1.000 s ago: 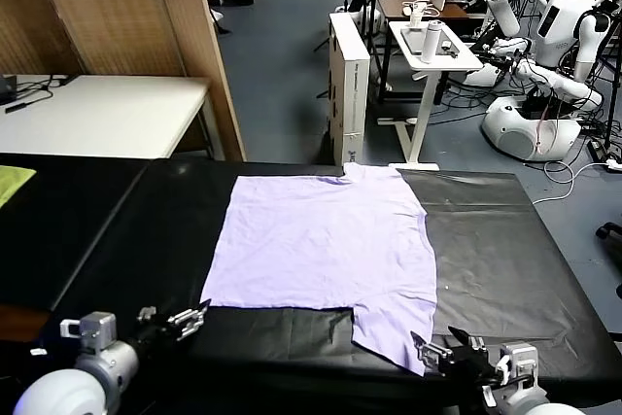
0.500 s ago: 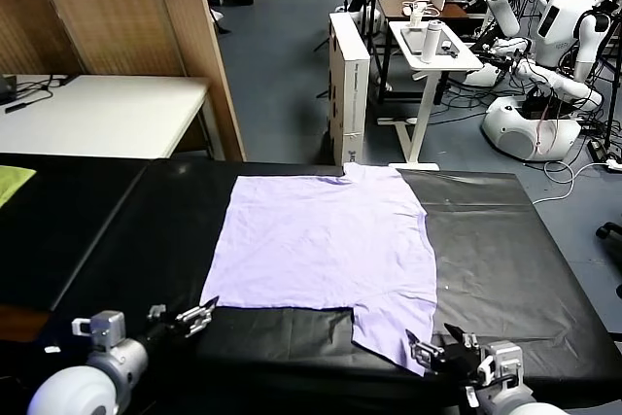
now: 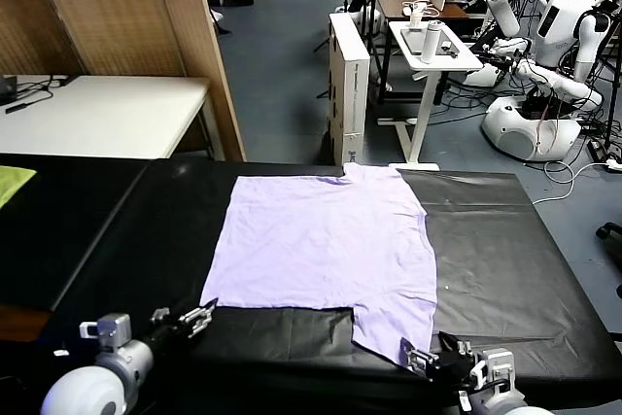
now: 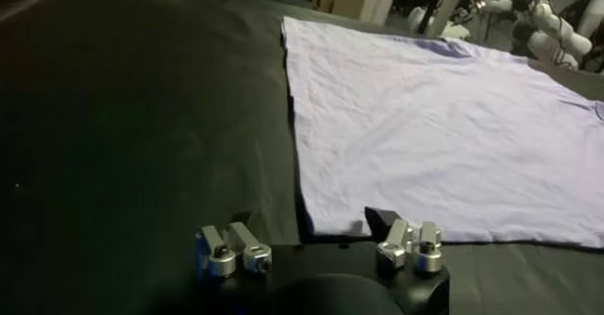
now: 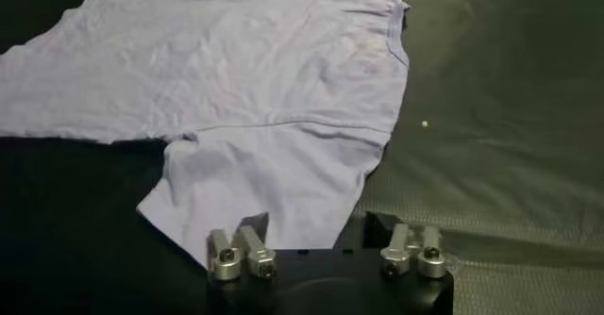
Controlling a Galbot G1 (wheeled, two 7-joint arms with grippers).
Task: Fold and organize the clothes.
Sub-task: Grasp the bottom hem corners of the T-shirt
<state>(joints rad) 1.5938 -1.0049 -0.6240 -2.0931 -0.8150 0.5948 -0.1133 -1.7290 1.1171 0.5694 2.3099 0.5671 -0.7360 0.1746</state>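
Observation:
The clothes are one light lavender T-shirt, lying flat and plain side up on the black table. My left gripper is low at the shirt's near left corner. In the left wrist view that corner of the shirt lies just ahead of the left gripper, whose jaws stand apart. My right gripper is at the near tip of the sleeve that sticks out toward me. In the right wrist view the shirt's sleeve edge lies between the spread jaws of the right gripper. Neither gripper holds cloth.
A yellow-green cloth lies at the table's far left edge. Behind the table stand a white table, a tall white box, a small white stand and other robots.
Both arms have edged in along the near edge: the left gripper slightly right toward the hem corner, the right gripper left onto the sleeve tip. The shirt has not moved.

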